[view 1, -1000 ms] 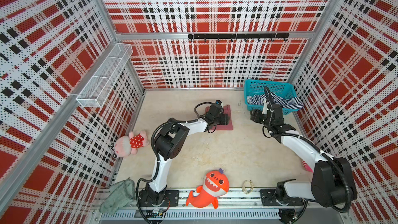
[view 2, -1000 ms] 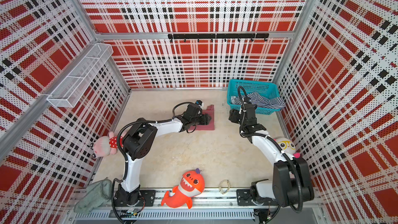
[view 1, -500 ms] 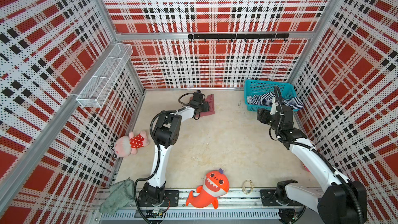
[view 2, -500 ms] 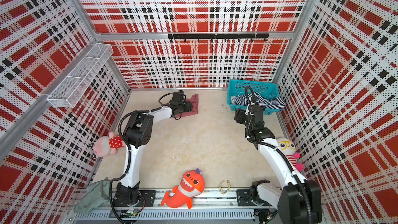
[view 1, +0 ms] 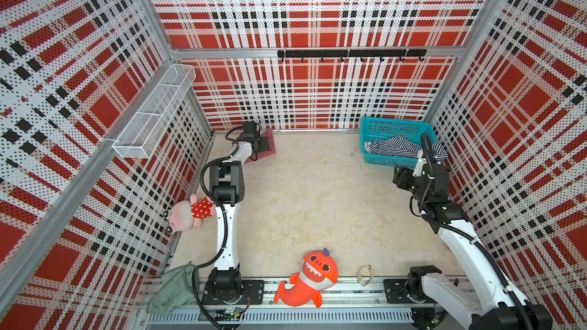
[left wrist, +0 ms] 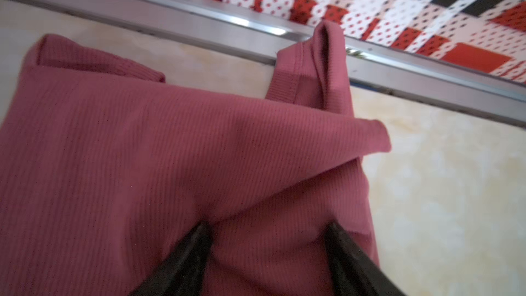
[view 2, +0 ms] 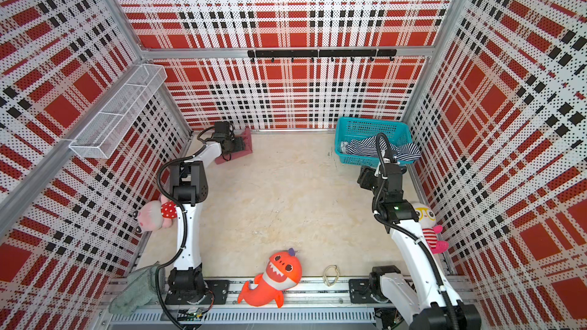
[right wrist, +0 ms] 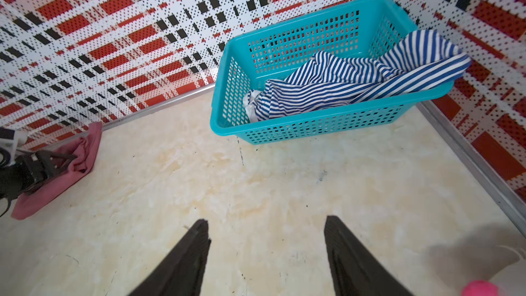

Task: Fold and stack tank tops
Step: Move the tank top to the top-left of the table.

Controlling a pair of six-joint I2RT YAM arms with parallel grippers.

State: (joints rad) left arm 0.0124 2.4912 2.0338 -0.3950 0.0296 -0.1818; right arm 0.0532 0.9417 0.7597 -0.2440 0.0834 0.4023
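Floor (right wrist: 256, 183) is seen bare between the spread jaws of the right gripper (right wrist: 266, 226), held empty short of the teal basket (right wrist: 313, 129). The striped tank top (right wrist: 355, 81) is heaped in that basket, one end draped over its rim. At the back wall (view 1: 317, 106) the folded maroon tank top (left wrist: 170, 143) is touched by the left gripper (left wrist: 267, 227), jaws apart.

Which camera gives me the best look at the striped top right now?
Right wrist: the striped top is large and unblocked there, bunched in the teal basket with one end draped over its rim. In both top views the top is small, with the right arm's cable crossing it. The left wrist view doesn't show it.
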